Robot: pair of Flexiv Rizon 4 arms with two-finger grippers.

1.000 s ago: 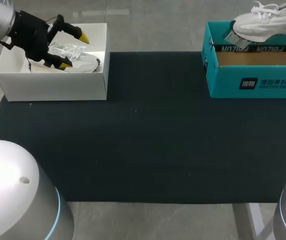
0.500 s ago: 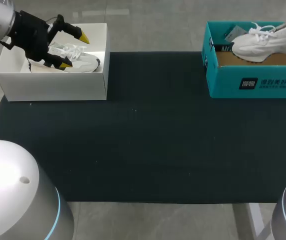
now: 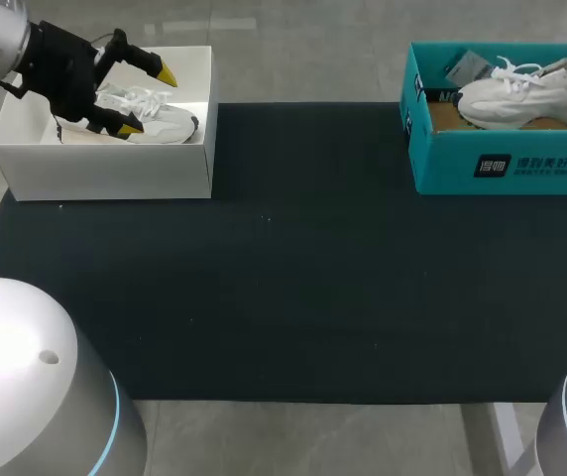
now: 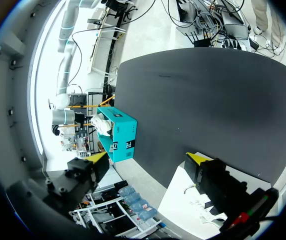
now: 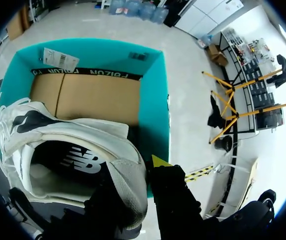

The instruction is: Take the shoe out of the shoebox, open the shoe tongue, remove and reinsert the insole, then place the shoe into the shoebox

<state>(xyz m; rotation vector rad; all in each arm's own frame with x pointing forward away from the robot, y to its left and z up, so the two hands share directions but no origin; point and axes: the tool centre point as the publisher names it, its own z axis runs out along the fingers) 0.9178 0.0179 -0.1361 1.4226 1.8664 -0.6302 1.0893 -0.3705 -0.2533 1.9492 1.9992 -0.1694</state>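
From above, the left end effector (image 3: 149,100) hangs over a white box (image 3: 105,174) with its fingers wide apart. The shoe (image 3: 526,99) is inside the teal box (image 3: 507,164) on the counter (image 3: 283,278). The left wrist view shows those fingers apart too. In the right wrist view, the right end effector (image 5: 133,172) pinches the shoe's heel.

Left hand (image 3: 149,101) hangs with fingers spread wide; right hand (image 5: 139,176) is clamped tight.

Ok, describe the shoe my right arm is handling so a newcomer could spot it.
Find the black mat, then the teal box at its far right corner. The shoe sits in it, heel in the right gripper; the other shoe lies in a white box.
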